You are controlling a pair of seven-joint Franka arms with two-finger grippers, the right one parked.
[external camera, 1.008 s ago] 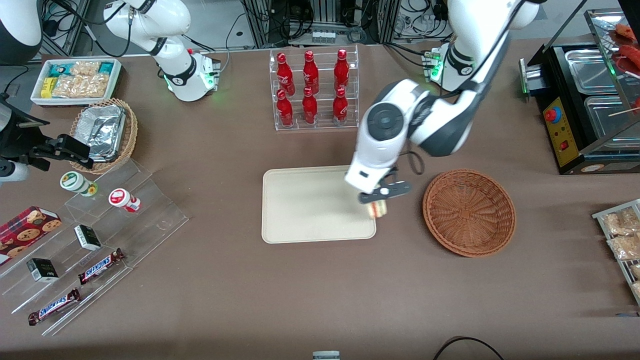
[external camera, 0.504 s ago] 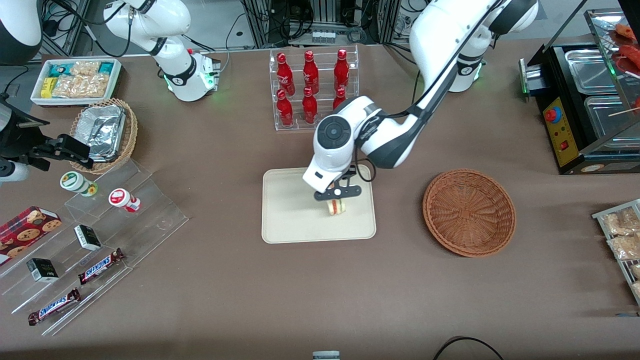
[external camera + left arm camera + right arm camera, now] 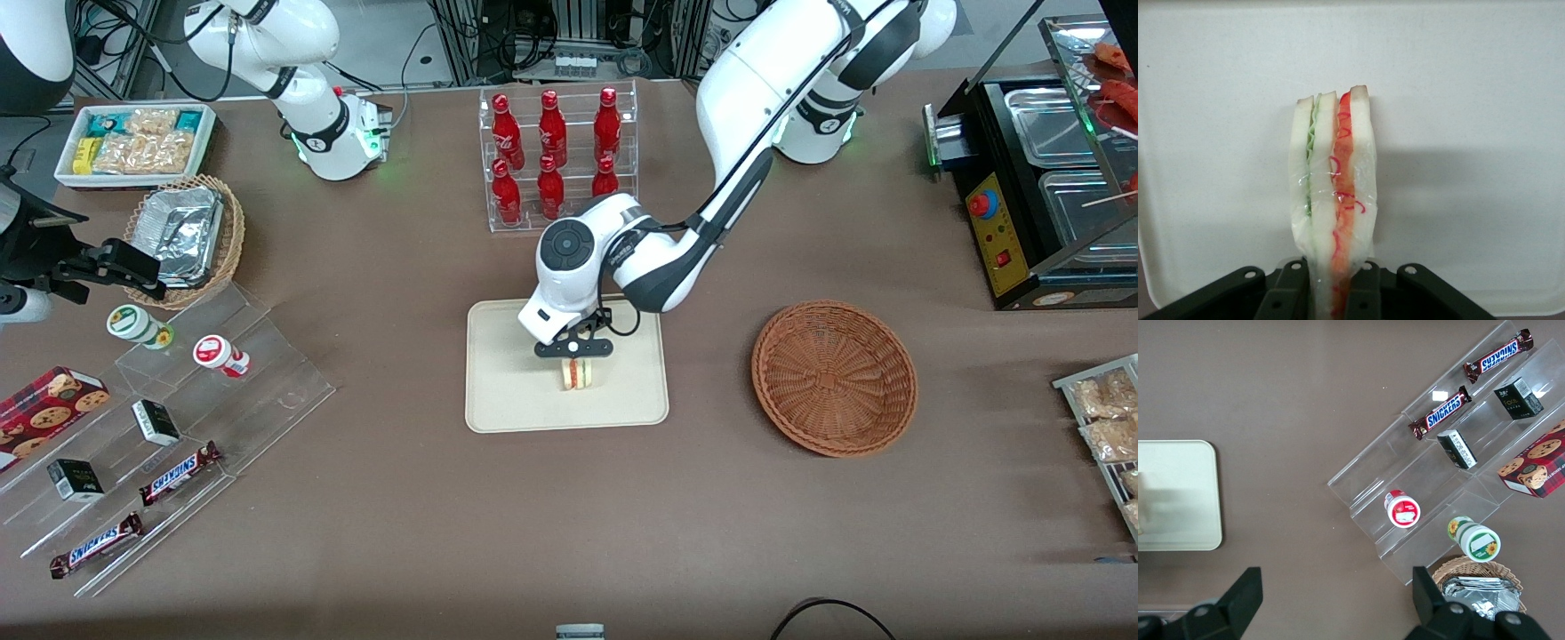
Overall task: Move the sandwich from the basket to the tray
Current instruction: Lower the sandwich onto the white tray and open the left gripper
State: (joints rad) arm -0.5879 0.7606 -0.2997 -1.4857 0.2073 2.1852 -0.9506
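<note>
front view: gripper (image 3: 574,354) sits over the middle of the tray (image 3: 502,400), clamped on the sandwich (image 3: 578,374). sandwich hangs just below the fingers, on the side nearer the camera, filling layers facing the camera. can't tell if it touches the tray. basket (image 3: 834,378) is well apart, toward the working arm's end of the table, nothing in it. rack of red bottles (image 3: 555,156) stands farther from the camera than the tray.

left wrist view: sandwich (image 3: 1333,200) is pinched between both fingers (image 3: 1285,295) at one end and sticks out past the tips, cut side to the lens, green layer beside one finger, red-orange by the other. tray (image 3: 1485,100) fills the background.

right wrist view: tray (image 3: 1185,513) corner visible, plus acrylic steps (image 3: 1451,447) with snack bars.
</note>
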